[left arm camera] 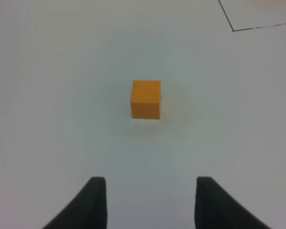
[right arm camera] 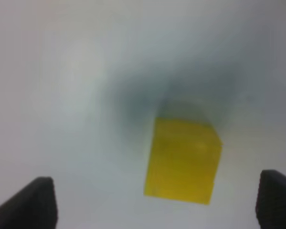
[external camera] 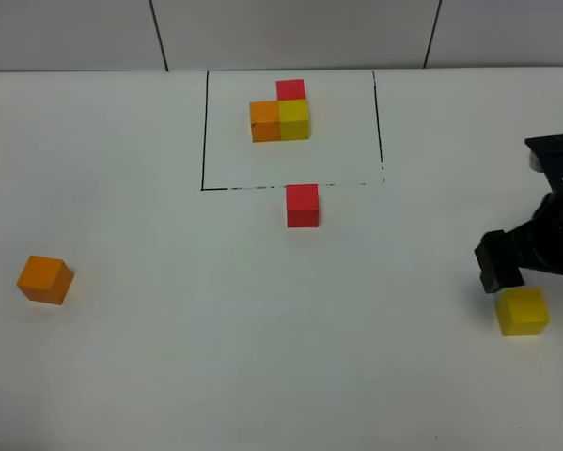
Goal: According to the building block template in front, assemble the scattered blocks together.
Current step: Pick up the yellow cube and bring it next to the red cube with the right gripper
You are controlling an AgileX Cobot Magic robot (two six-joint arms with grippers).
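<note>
The building block template (external camera: 280,112) sits inside the black-lined square at the back: orange and yellow cubes side by side, with a red one behind the yellow. Of the scattered blocks, the red cube (external camera: 302,205) lies just in front of that square. The orange cube (external camera: 45,279) (left arm camera: 145,98) lies far left, a good way ahead of my left gripper (left arm camera: 150,183), whose jaws stand apart with nothing between them. The yellow cube (external camera: 523,311) (right arm camera: 183,161) rests on the table at the right. My right gripper (external camera: 500,265) (right arm camera: 157,193) hovers just over it, open, fingers wide on either side and not touching.
The white table (external camera: 215,357) runs the full width of the exterior view. The black outline of the square (external camera: 203,132) marks the template's area, and one corner of it (left arm camera: 233,29) appears in the left wrist view. A tiled wall stands behind the table.
</note>
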